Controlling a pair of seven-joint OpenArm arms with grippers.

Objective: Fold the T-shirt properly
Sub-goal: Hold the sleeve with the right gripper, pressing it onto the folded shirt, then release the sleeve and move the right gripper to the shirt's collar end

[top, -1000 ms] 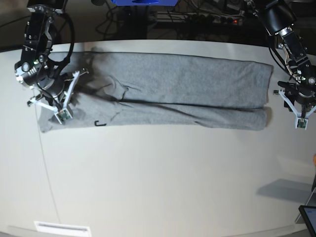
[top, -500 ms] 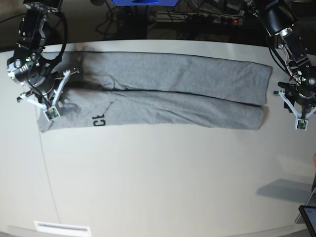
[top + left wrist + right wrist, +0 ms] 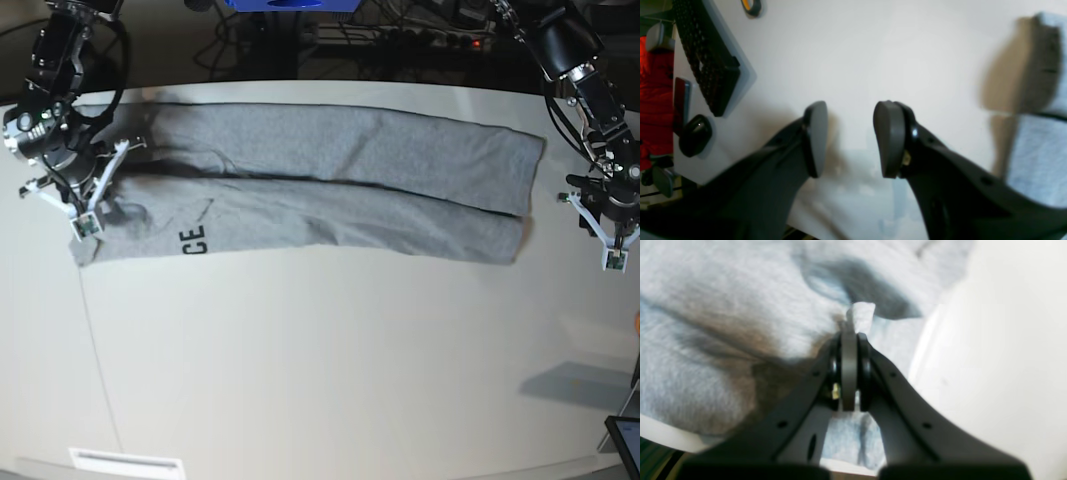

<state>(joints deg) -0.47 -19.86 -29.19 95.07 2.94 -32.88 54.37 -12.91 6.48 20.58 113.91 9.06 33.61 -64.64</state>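
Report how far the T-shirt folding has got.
Done: the heather-grey cotton T-shirt lies as a long band, its sides folded in lengthwise. In hand: the right gripper is shut on its cloth at one end; the left gripper hangs open above the white table. Left: folding the band crosswise.

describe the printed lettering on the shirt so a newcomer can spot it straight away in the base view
Start at the white table, then the long grey T-shirt folded into a band across its far half. Follow the band's near strip toward the right gripper: the black lettering, reading "CE" sideways, is the only dark print on otherwise plain grey cloth.
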